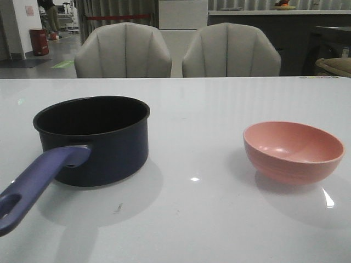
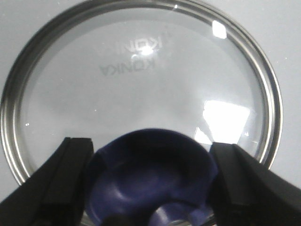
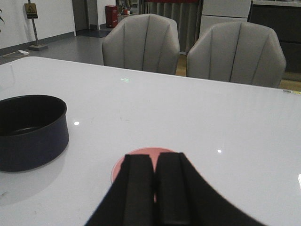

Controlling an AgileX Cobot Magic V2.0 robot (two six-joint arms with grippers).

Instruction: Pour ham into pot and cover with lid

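The pot [image 1: 98, 137] stands on the white table at the left, its purple-blue handle [image 1: 38, 183] pointing toward the front edge. It also shows in the right wrist view [image 3: 28, 132]. The lid [image 2: 141, 70] lies flat on the table and shows only in the left wrist view. My left gripper [image 2: 151, 142] has its fingers against both sides of the lid's navy knob [image 2: 150, 179]. My right gripper [image 3: 154, 157] is shut and empty, just in front of the pink bowl [image 3: 141, 153]. No ham shows; the part of the bowl's inside [image 1: 293, 145] that I see holds none.
Two grey chairs [image 1: 123, 52] stand behind the table's far edge. The pink bowl sits at the right, well apart from the pot. Neither arm shows in the front view.
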